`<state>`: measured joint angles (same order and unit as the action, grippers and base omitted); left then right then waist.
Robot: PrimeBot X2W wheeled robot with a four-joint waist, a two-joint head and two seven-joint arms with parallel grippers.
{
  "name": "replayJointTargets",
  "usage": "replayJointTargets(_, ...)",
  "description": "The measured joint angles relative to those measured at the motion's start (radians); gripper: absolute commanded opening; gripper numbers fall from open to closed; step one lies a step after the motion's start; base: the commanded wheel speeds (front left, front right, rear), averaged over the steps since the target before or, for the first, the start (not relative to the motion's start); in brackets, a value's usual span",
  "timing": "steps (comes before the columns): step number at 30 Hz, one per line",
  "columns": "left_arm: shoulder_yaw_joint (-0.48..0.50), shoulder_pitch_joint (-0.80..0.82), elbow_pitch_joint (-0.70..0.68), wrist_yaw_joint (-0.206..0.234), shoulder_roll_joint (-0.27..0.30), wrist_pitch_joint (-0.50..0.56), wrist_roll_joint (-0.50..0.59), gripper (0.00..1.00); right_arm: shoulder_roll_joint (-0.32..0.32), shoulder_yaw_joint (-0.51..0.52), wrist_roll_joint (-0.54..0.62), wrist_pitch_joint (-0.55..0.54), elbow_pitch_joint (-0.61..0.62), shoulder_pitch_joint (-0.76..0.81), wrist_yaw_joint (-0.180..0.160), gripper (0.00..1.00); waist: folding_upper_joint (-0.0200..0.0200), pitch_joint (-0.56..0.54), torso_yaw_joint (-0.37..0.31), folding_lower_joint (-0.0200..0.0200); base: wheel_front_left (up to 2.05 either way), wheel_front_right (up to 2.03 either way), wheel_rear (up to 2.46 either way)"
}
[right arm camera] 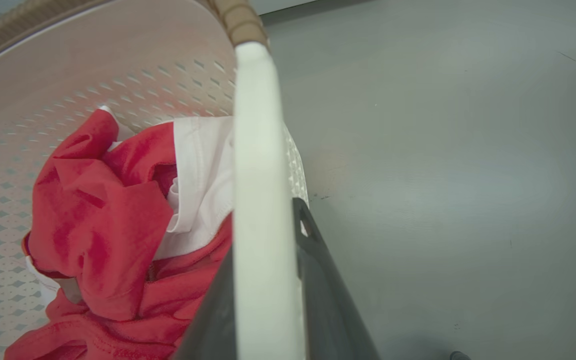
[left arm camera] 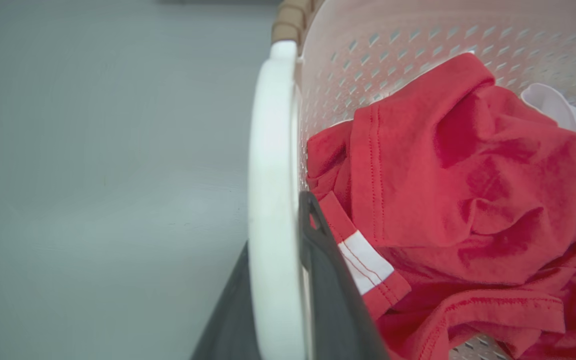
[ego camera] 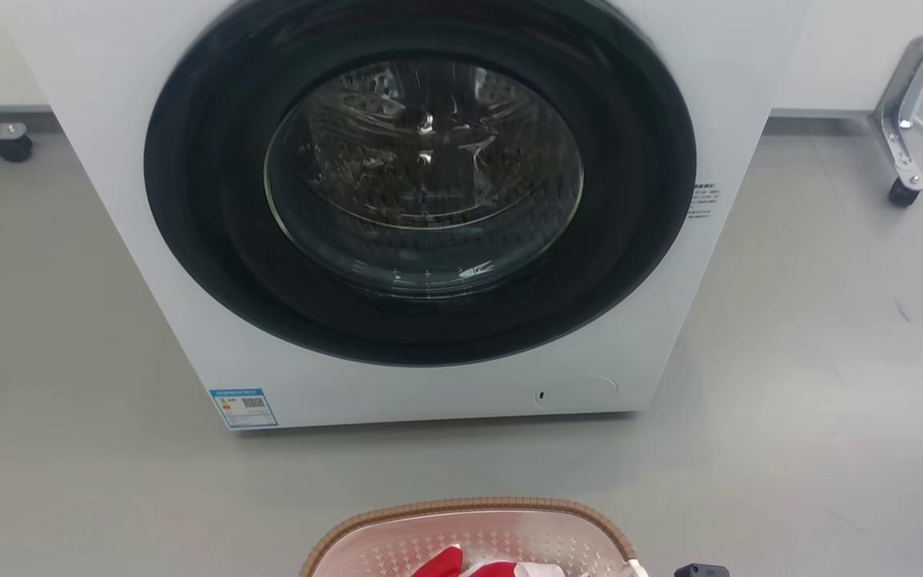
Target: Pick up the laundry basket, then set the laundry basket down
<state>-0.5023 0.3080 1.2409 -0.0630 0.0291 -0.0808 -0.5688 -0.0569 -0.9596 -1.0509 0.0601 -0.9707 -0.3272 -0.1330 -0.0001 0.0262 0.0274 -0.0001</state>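
Holding red garment, white cloth: laundry basket; left gripper clamped on left handle; right gripper clamped on right handle.

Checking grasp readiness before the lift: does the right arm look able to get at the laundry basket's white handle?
Likely yes: the fingers of the right gripper sit either side of the white handle, with nothing between.

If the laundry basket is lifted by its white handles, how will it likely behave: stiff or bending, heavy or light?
Probably stiff: the laundry basket looks like moulded perforated plastic. Likely light, since the visible load is a red garment and white cloth. Its smooth white handle may slip slightly.
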Motion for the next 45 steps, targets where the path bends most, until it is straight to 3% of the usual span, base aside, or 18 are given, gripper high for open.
replayJointTargets(45,-0.064,-0.007,-0.029,0.028,0.009,0.026,-0.062,0.0,-0.003,-0.116,-0.157,0.022,-0.03,-0.026,-0.001,0.0,0.0001,-0.031,0.001,0.0002,0.0,0.0,0.0)
